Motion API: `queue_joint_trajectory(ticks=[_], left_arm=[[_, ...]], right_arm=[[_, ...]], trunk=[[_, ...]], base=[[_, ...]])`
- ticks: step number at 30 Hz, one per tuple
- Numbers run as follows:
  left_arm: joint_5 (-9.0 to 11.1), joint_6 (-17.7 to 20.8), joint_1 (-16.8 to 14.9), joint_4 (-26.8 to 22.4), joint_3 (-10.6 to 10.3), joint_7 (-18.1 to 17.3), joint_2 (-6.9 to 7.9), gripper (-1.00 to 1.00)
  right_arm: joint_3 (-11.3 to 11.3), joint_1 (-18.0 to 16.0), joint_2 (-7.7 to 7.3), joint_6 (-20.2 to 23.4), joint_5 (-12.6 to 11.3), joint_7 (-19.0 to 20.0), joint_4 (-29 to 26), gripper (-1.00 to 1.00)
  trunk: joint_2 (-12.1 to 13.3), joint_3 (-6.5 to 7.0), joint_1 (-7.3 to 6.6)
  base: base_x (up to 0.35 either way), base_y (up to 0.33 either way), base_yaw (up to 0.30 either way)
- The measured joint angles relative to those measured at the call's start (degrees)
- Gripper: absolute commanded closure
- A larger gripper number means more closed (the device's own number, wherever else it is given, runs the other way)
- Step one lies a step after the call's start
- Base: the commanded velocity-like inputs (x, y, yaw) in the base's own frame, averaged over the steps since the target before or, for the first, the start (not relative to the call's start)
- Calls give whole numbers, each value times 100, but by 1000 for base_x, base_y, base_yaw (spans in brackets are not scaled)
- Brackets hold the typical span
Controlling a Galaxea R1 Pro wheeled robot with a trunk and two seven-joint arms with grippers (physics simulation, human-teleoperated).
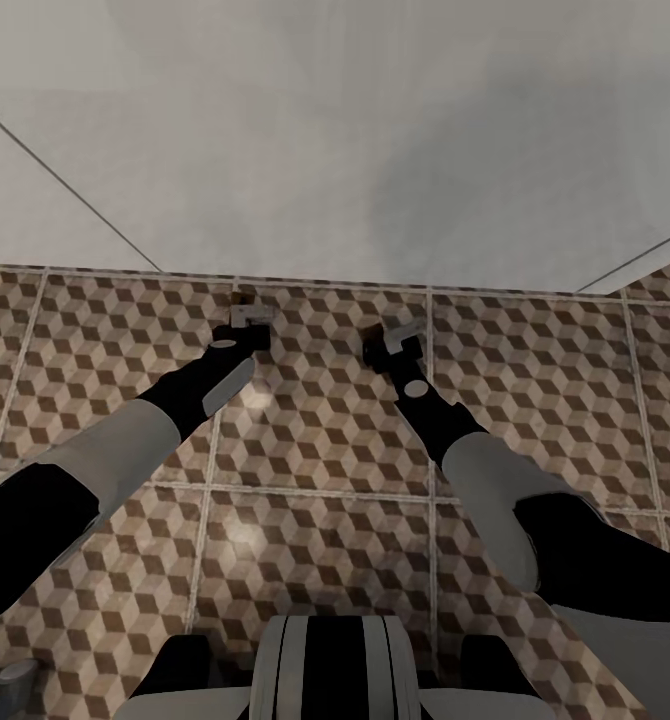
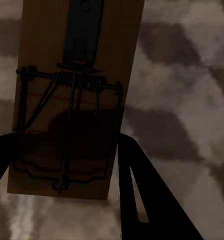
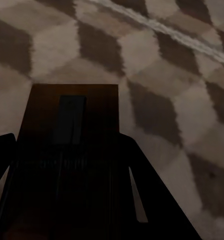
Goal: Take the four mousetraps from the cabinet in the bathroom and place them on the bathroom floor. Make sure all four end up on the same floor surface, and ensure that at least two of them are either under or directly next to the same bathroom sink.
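One mousetrap (image 2: 74,95) sits clamped between the left gripper's (image 1: 243,318) jaws, a second mousetrap (image 3: 71,130) between the right gripper's (image 1: 395,342). Both arms reach forward and down, side by side, low over the bathroom floor (image 1: 535,380) near the white wall (image 1: 335,130).

Cube-patterned bathroom floor (image 1: 325,450) fills the lower frame.
Brown, beige and cream tiles, pale grout lines, meeting grey wall (image 1: 325,130) above.

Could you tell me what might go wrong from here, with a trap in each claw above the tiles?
1. The left claw holds its mousetrap above the floor; released from there, it may bounce or flip.
2. The right claw grips its trap likewise.
3. No sink is visible here, so traps placed now may miss the requirement.
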Motion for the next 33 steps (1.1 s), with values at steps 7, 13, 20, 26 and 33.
queue_joint_trajectory(ticks=[7, 13, 20, 26, 33], left_arm=[[1, 16, 2, -26, -3, -4, 6, 100], [0, 17, 5, -56, -4, -8, 8, 100], [0, 18, 2, -73, -4, -8, 16, 100], [0, 18, 1, -75, -4, -8, 36, 100], [0, 18, 4, -75, -4, -8, 43, 100]], right_arm=[[-20, 0, 0, 233, -12, 4, 3, 100], [-31, 0, 0, 258, -29, 10, 3, 100], [-33, 0, 0, 259, -33, 36, 3, 100], [-29, 0, 0, 259, -35, 114, 3, 100], [-25, 0, 0, 259, -35, 124, 3, 100]], trunk=[[0, 0, 0], [0, 0, 0], [0, 0, 0], [0, 0, 0], [0, 0, 0]], base=[[0, 0, 0], [0, 0, 0], [0, 0, 0], [0, 0, 0], [0, 0, 0]])
